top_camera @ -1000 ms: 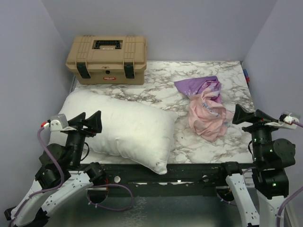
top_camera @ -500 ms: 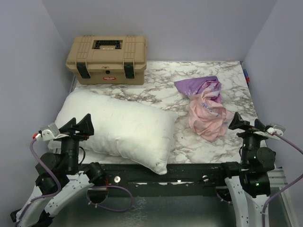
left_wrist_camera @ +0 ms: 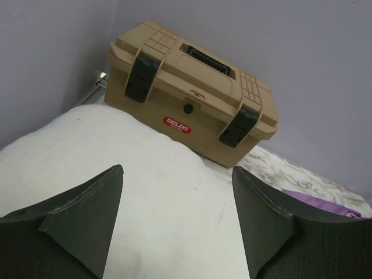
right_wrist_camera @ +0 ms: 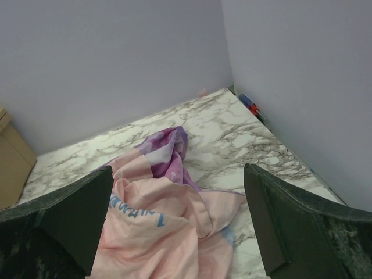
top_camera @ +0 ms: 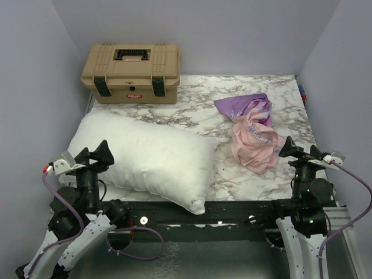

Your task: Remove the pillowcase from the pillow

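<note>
White pillow [top_camera: 151, 157] bare, pillowcase [top_camera: 253, 131] off in a heap

At the near left, the left gripper [top_camera: 94, 152] hangs over the corner of the pillow. Its fingers are spread wide and hold nothing. The big pillow lies bare on the left half of the marble table [top_camera: 232, 93]. A tan toolbox [top_camera: 132, 72] stands shut behind it, by the back wall. To the right, near the pillow but off it, the pillowcase lies crumpled, pink inside showing, purple at the back. The right gripper [top_camera: 299, 148] sits by the heap's right edge, fingers spread wide too, holding nothing.
</note>
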Controlling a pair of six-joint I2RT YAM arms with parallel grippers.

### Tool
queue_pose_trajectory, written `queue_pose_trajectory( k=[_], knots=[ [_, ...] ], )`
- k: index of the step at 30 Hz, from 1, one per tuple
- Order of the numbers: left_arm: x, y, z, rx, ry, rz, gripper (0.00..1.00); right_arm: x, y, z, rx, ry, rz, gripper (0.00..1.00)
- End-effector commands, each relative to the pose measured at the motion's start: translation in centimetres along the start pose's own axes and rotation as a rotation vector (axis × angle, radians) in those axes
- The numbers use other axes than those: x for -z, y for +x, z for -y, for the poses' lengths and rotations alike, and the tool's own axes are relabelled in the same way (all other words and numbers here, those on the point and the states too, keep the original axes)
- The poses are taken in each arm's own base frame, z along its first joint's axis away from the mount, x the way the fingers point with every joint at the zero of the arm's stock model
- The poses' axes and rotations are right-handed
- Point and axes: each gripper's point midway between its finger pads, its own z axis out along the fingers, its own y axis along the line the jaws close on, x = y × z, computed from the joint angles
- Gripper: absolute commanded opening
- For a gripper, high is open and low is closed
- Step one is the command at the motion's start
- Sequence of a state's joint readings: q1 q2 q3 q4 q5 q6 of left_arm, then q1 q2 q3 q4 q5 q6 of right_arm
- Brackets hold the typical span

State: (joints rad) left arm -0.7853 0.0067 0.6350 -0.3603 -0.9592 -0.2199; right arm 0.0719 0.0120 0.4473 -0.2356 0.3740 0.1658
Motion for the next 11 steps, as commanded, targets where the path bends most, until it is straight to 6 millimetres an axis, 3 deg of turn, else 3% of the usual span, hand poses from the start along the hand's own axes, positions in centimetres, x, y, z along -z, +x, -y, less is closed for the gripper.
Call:
queue_pose_trajectory(
  k=[1,11],
  knots=[
    [-0.09,0.09,-0.72,-0.024,-0.037,0.013,0.77,0.93,-2.08,-0.33,-0.042,-0.035,0.099,1.00],
    [-0.11,-0.04,-1.05,-0.023,-0.058,0.023,0.77,0.90,-1.89,-0.46,-0.046,-0.042,0.097,1.00]
  ],
)
